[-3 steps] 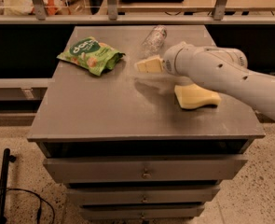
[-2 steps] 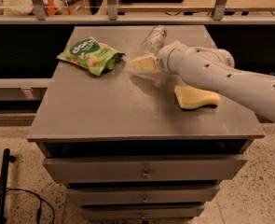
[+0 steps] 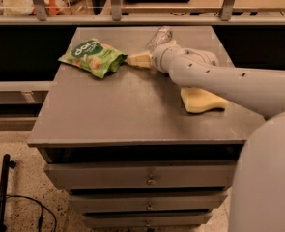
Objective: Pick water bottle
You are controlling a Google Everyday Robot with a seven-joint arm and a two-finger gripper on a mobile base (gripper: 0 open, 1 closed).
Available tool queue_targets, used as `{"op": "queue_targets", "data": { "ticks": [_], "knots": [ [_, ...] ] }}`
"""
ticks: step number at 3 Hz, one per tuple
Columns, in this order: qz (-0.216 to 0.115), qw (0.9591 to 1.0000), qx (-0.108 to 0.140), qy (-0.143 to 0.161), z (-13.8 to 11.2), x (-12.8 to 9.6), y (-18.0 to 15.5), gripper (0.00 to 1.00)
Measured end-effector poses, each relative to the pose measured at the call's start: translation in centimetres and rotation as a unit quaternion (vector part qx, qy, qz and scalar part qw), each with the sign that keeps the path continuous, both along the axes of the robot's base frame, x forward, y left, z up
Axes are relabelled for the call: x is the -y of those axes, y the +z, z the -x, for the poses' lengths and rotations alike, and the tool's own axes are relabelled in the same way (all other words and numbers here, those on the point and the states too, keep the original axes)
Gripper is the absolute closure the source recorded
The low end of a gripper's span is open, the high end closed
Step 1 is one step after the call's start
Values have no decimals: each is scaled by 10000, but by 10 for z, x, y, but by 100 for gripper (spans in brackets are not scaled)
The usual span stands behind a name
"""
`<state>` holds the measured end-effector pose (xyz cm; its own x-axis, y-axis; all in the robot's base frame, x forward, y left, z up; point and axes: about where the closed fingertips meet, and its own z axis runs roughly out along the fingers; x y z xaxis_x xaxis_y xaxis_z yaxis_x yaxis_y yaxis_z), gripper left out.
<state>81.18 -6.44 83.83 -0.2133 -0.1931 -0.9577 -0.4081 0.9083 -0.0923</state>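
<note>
The water bottle (image 3: 160, 36), clear and ribbed, lies on the grey cabinet top (image 3: 108, 110) near the far edge, partly hidden behind my arm. My gripper (image 3: 138, 60), with pale cream fingers, reaches left over the top. It sits just in front and left of the bottle, its tip close to the green snack bag (image 3: 92, 56). Nothing shows between the fingers.
A yellow sponge (image 3: 201, 100) lies at the right of the top, partly under my arm (image 3: 219, 79). A metal rail and shelf run behind the cabinet. Drawers (image 3: 147, 178) face me below. A cable and a dark stand are on the floor at left.
My gripper has moved left across the top, from beside the bottle toward the green snack bag. The bottle, bag and sponge have not moved.
</note>
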Motion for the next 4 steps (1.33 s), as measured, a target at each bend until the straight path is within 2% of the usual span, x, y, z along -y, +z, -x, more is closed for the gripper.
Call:
{"op": "queue_targets", "data": {
  "ticks": [1, 4],
  "knots": [
    [-44, 9999, 91, -97, -20, -9, -7, 17],
    [-44, 9999, 92, -97, -20, -9, -7, 87]
  ]
}}
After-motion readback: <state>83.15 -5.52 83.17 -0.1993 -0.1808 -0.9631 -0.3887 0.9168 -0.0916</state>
